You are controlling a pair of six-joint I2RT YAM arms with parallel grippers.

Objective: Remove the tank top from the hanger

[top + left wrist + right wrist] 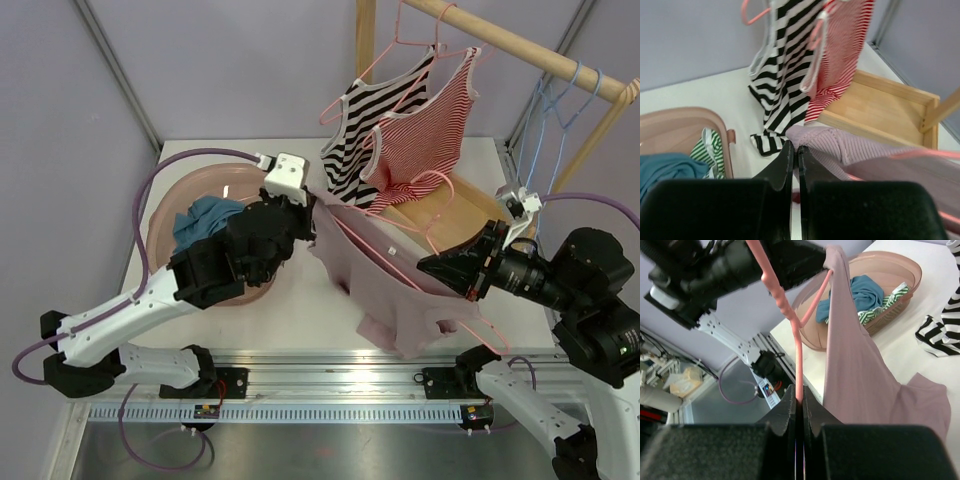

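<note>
A pale mauve ribbed tank top [385,290] hangs from a pink plastic hanger [395,265] held above the table. My left gripper [305,215] is shut on the top's upper left edge; the wrist view shows the fabric [850,150] pinched between my fingertips [795,150]. My right gripper [428,266] is shut on the hanger's pink bar [798,355]; the tank top [855,375] drapes to the right of it in the right wrist view.
A pink laundry basket [165,215] with blue and green-striped clothes stands at the left. A black-striped top [375,120] and a red-striped top [425,130] hang on a wooden rack [520,45] with a wooden base [450,225] behind.
</note>
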